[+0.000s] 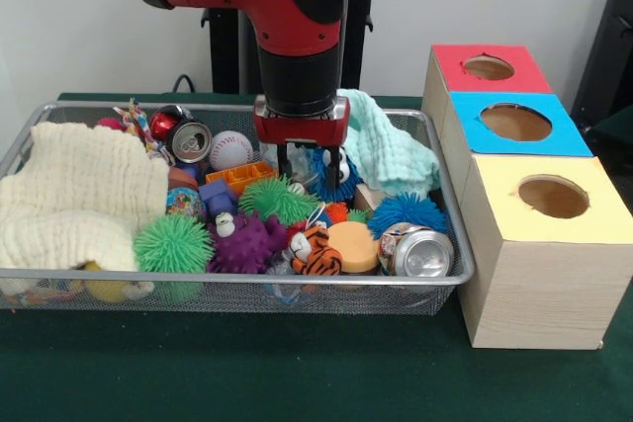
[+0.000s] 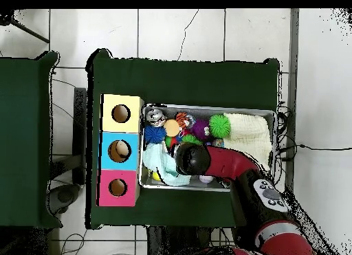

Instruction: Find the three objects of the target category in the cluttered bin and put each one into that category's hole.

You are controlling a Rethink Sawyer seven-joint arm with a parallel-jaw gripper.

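The silver wire-mesh bin (image 1: 450, 200) lies on the green table and is full of toys, cans and cloths. My gripper (image 1: 309, 173) hangs in the bin's back middle, open, with its right finger down in front of a dark blue spiky ball (image 1: 322, 183) and its left finger to the left of it. I cannot tell if they touch it. Three wooden boxes stand right of the bin, each with a round hole: red top (image 1: 524, 71), blue top (image 1: 554, 135), yellow top (image 1: 593, 214). In the overhead view the arm (image 2: 220, 163) covers the gripper over the bin (image 2: 271, 115).
In the bin: a cream cloth (image 1: 79, 195) at left, a mint cloth (image 1: 391, 150) at back right, a baseball (image 1: 230, 149), two cans (image 1: 188, 140) (image 1: 420, 252), green spiky balls (image 1: 173, 242) (image 1: 277, 200), a purple spiky toy (image 1: 247, 242), a tiger toy (image 1: 315, 256), an orange disc (image 1: 353, 244).
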